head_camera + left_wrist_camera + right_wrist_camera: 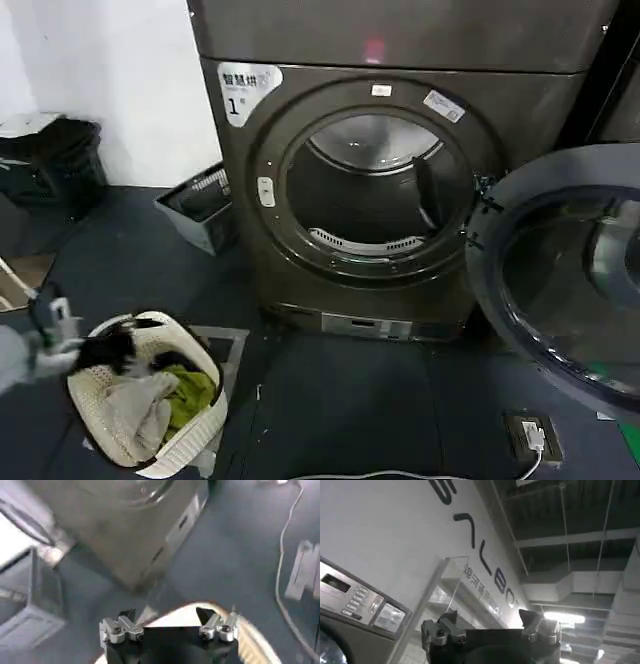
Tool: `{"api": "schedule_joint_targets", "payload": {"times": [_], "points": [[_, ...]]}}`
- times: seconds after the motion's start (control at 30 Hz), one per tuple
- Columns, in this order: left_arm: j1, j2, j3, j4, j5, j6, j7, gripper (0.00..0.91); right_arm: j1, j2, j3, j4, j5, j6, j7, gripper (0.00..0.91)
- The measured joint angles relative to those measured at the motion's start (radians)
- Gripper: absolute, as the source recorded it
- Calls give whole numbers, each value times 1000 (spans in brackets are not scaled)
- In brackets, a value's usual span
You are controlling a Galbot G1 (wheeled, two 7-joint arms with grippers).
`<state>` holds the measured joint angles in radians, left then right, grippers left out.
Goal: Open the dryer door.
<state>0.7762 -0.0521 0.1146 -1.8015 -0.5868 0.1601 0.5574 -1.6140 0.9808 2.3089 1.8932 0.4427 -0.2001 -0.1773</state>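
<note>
Dryer stands at the far edge of the floor against the wall, white corner sticker with "1" at its upper left; dryer door already swung wide on its right-hand hinge, chrome ring and dark glass facing out toward the robot's right, drum opening fully exposed; judged: the opening step is essentially complete. Left pincer low at the left edge of the floor, just above the rim of the laundry basket; in the left wrist view the left pincer has fingers spread wide with nothing between them, basket rim beneath, dryer base ahead. In the right wrist view the right pincer likewise has fingers spread apart and empty; it points upward past the control panel toward wall lettering and ceiling. Door vs pincers: door well apart from the left pincer, across the whole dryer front; the right pincer's position relative to the door cannot be told. Risks, as judgement: door hangs free, so it could swing back if not fully at rest; right arm withdrawing near the open door could knock the ring and push it closed; left arm moving low could catch the basket rim or the clothes and tip it; cable on the floor near the front edge is a snag hazard.
</note>
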Motion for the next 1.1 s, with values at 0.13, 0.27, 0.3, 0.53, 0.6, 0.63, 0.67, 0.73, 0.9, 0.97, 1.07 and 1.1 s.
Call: {"api": "schedule_joint_targets", "payload": {"times": [0.13,0.27,0.3,0.53,0.6,0.63,0.67,0.73,0.9,0.97,1.07,1.1], "points": [[18,29,-2,14,45,10,18,907,4,-12,-5,-10,-1,6,-3,907],[25,50,3,41,84,1,43,907,8,-19,-10,-9,-1,4,-4,907],[26,54,5,48,98,-9,47,907,7,-19,-10,-8,-1,4,-5,907],[28,53,28,64,160,15,27,907,-3,-15,-5,6,16,-6,-6,907],[28,51,30,66,164,25,20,907,-5,-13,-3,8,16,-6,-6,907],[28,51,31,70,168,25,20,907,-6,-10,-3,11,16,-6,-7,907],[28,51,32,71,168,25,20,907,-7,-9,-3,12,16,-6,-7,907],[29,54,36,72,177,17,31,907,-7,-6,-3,13,6,-3,-6,907],[28,54,36,83,196,-1,55,907,-13,-4,2,11,0,0,-7,907],[28,54,36,86,211,-8,64,907,-13,-4,3,11,0,0,-7,907],[27,55,36,88,221,-12,66,907,-12,-2,2,11,-5,0,-8,907],[27,55,36,88,223,-15,65,907,-11,-1,1,11,-6,0,-8,907]]}}
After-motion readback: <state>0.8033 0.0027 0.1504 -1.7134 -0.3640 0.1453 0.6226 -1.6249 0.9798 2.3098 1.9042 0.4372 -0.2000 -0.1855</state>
